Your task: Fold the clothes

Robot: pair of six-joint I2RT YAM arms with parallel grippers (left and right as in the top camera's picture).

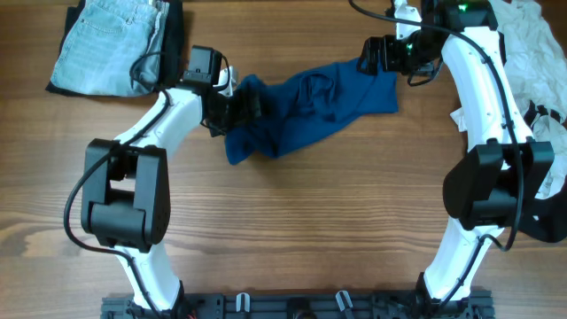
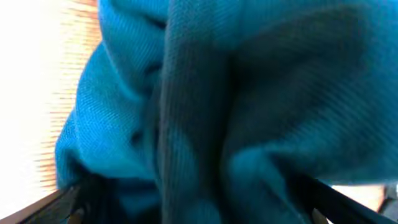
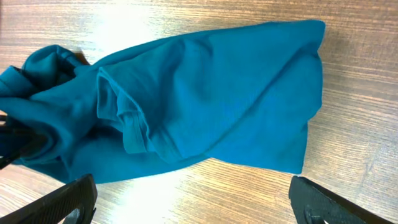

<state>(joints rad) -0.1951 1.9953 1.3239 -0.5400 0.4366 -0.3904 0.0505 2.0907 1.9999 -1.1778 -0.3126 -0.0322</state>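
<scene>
The blue shirt (image 1: 310,106) lies crumpled mid-bench (image 1: 310,221). The left tool (image 1: 235,105) is at its bunched left end, fingers spread wide with cloth between them. The right tool (image 1: 366,55) is above the shirt's right edge, fully open and holding nothing.

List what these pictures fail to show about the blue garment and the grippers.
Left wrist: the blue garment fills the blurred frame; the left gripper has its jaws open, not shut on it.
Overhead: its tip is buried in bunched folds.
Overhead: folded jeans and pale clothes are cut by the top edge.
</scene>
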